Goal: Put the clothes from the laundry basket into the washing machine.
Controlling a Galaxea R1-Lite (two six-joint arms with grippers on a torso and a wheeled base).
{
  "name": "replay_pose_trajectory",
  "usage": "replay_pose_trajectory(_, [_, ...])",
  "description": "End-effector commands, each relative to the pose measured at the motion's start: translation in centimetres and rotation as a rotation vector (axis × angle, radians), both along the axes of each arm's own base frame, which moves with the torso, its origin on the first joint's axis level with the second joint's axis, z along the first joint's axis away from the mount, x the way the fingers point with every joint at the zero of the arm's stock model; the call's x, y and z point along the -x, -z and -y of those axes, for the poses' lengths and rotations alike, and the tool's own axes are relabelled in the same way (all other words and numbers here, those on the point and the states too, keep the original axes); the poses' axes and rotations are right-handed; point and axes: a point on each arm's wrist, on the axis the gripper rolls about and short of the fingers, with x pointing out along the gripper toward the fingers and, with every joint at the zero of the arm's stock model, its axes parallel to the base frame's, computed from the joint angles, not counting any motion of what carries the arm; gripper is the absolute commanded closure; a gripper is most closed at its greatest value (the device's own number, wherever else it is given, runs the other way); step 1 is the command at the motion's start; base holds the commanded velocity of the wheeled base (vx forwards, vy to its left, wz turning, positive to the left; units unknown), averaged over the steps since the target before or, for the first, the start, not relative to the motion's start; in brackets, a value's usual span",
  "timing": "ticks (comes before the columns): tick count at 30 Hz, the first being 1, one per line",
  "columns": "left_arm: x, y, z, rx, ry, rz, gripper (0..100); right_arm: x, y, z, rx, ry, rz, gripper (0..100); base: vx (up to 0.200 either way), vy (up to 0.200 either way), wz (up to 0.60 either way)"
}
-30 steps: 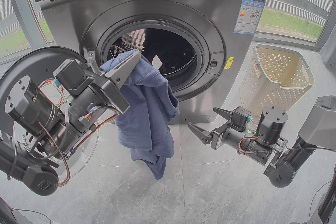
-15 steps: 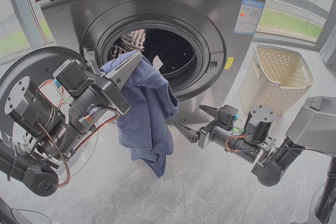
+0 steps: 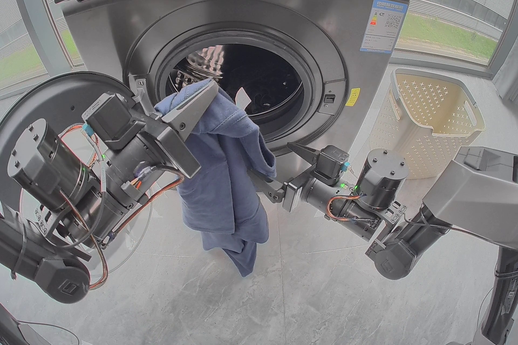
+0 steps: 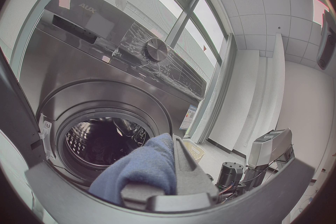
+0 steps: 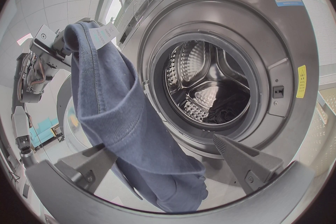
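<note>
The silver front-loading washing machine (image 3: 334, 33) stands open. Before its mouth the blue fabric garment (image 3: 226, 168) hangs long axis downward (not yet inside), pinched at top by the left claw (image 3: 208, 87); the spread right claw (image 3: 271, 160) meets its middle from the right.

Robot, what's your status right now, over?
Left gripper shut on blue garment, before open drum. Right gripper open beside its hanging part. Dark clothing lies inside drum.

washing machine (image 3: 324, 39): glossy metal | garment (image 3: 226, 173): matt cloth | laundry basket (image 3: 431, 106): matt plastic
</note>
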Motion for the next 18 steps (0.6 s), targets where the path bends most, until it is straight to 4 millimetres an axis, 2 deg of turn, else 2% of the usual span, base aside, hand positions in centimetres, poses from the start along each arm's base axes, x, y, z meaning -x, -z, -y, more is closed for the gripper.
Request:
replay_pose_trajectory(1, [0.0,0.0,0.1,0.000,0.002,-0.001,100,-0.1,-0.1,-0.6,-0.012,-0.009,0.011,0,0.000,0.000,0.00])
replay_pose_trajectory(10, [0.0,0.1,0.0,-0.001,0.000,-0.002,100,-0.2,0.0,-1.7,-0.030,-0.028,0.020,0,0.000,0.000,0.00])
replay_pose_trajectory(11, [0.0,0.1,0.0,-0.001,-0.001,-0.002,100,-0.2,0.0,-1.7,-0.030,-0.028,0.020,100,0.000,0.000,0.00])
replay_pose_trajectory(18, [-0.1,0.3,-0.1,-0.006,-0.007,-0.010,100,0.3,-0.6,-1.8,-0.053,-0.036,0.026,100,0.000,0.000,0.00])
